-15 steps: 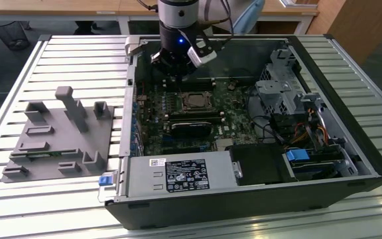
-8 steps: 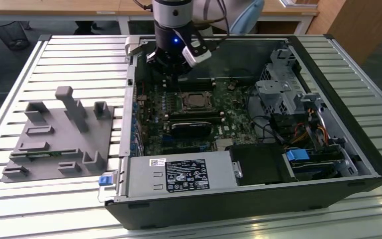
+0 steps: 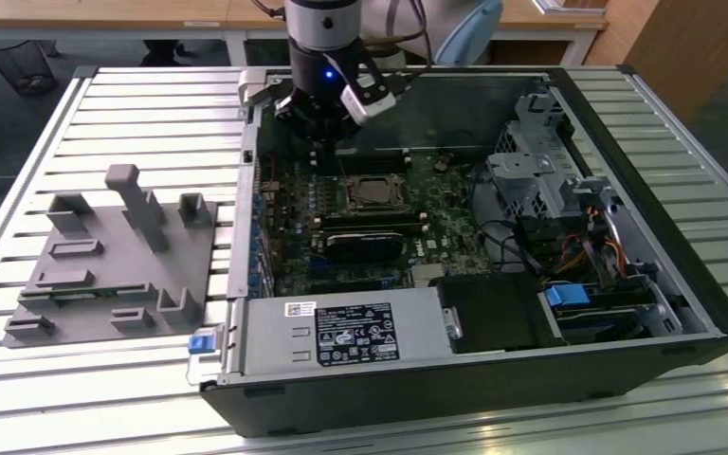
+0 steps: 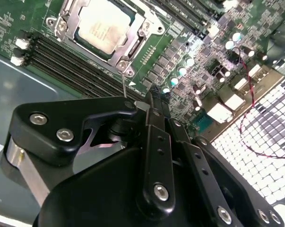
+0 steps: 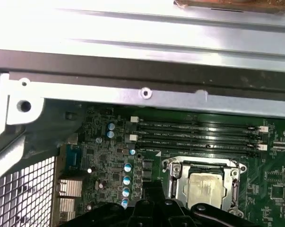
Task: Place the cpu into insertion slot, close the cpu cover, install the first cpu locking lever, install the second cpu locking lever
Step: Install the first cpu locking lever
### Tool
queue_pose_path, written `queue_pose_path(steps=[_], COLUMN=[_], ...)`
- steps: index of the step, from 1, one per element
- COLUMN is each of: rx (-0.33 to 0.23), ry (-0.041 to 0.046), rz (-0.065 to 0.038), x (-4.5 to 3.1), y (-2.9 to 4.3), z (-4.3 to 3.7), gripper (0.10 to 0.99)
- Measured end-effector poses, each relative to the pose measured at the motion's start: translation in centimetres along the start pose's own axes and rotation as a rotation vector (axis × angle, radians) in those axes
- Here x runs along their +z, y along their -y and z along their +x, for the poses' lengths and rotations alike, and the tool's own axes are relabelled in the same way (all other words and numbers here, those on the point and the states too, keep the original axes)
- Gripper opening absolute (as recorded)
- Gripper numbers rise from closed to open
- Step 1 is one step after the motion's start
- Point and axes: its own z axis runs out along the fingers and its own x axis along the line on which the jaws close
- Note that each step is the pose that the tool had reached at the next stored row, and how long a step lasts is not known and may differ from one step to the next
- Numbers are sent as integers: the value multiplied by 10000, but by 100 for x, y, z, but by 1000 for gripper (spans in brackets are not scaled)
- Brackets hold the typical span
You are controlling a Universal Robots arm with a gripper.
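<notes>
One arm (image 3: 323, 38) reaches straight down, its tool (image 4: 154, 94) pinched narrow near the cpu (image 4: 102, 23).

Soft light brightens the tabletop (image 3: 149, 104); the case (image 3: 465, 389) interior sits shadowed. In the first wrist view the tabletop washes out white.

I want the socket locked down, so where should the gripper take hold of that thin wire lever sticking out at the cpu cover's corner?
Probably near its free end: the lever is a thin bare rod standing clear of the cpu cover there. Come from above, pinching across the rod.
</notes>
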Motion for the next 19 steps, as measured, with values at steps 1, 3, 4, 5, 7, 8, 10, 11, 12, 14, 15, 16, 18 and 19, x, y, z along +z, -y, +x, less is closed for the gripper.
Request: queue_pose_path(steps=[1, 3, 4, 5, 7, 8, 10, 11, 12, 14, 15, 16, 18, 19], rx=[53, 156, 185, 203, 218, 220, 220, 220, 220, 221, 220, 220, 221, 220], ry=[4, 8, 8, 8, 11, 11, 11, 11, 11, 11, 11, 11, 12, 11], rz=[0, -1, -5, -13, -27, -30, -32, -32, -32, -32, -33, -33, -34, -33], x=[7, 14, 16, 19, 24, 26, 29, 30, 32, 34, 35, 35, 38, 38], y=[-5, -12, -17, -24, -42, -51, -66, -72, -77, -88, -90, -91, -97, -101], z=[0, 1, 1, 2, 1, 1, 0, 0, -1, -1, 1, 5, 9, 10], gripper=[106, 106, 106, 106, 106, 106, 106, 106, 106, 106, 106, 106, 106, 106])
